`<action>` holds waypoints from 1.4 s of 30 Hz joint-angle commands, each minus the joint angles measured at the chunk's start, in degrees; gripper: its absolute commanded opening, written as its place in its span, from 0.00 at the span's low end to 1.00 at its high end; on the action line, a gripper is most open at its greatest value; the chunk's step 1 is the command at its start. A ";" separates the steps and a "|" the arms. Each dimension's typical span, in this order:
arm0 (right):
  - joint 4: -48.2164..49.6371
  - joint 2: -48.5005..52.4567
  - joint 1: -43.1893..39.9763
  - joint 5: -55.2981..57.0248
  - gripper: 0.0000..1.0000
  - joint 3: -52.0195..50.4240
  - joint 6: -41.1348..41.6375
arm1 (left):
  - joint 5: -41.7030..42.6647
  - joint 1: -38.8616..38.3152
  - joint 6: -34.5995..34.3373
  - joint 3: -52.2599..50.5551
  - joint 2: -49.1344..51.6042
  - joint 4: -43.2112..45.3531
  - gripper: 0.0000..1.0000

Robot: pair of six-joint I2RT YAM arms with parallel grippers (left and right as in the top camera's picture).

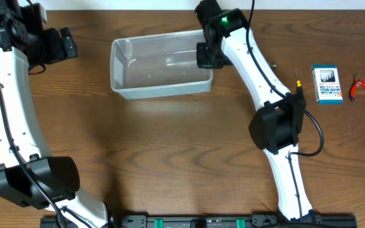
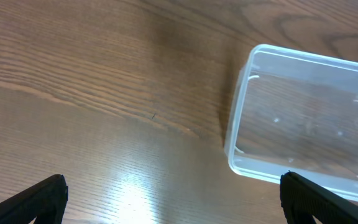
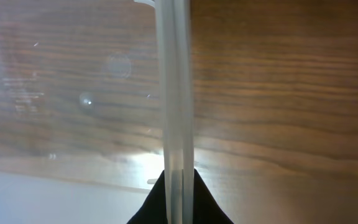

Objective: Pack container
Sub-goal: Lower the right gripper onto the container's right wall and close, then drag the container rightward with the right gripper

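Container (image 1: 160, 69): clear, see-through plastic tub, rectangular with rounded corners and a raised rim; the wood grain shows through its floor (image 2: 303, 118).
Container place: flat on the worktop (image 1: 170, 145), near the far edge, about midway along it.
Right gripper (image 1: 208, 56): pressed together on the container's right-hand wall; in the wrist view the thin clear wall (image 3: 174, 93) runs straight up from between the two dark fingertips (image 3: 179, 193).
Right arm: reaches from the near edge up and leftward, elbow bent, a green light on its wrist housing.
Left gripper (image 1: 65, 44): spread wide, holding nothing, over the far left corner of the worktop, well apart from the container; its fingers (image 2: 36, 202) sit at either side of the wrist view.
Blue-and-white box (image 1: 327, 85): by the right edge; its print is too small to read.
Red-handled pliers (image 1: 362, 87): just right of the box.
Thin tool (image 1: 298, 82): just left of the box.
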 commanded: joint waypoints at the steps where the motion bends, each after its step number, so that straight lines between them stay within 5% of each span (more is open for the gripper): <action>1: -2.78 -1.01 -0.52 2.25 0.02 3.82 -0.26 | -0.28 0.26 -0.50 0.70 -0.02 -0.15 0.98; 22: -13.70 -1.01 -1.46 4.87 0.01 4.87 2.19 | -0.28 0.26 -0.50 0.70 -0.04 -0.15 0.98; 42: -12.96 -0.96 -3.74 4.87 0.01 2.89 -1.77 | -0.28 0.26 -0.48 0.70 -0.04 -0.13 0.98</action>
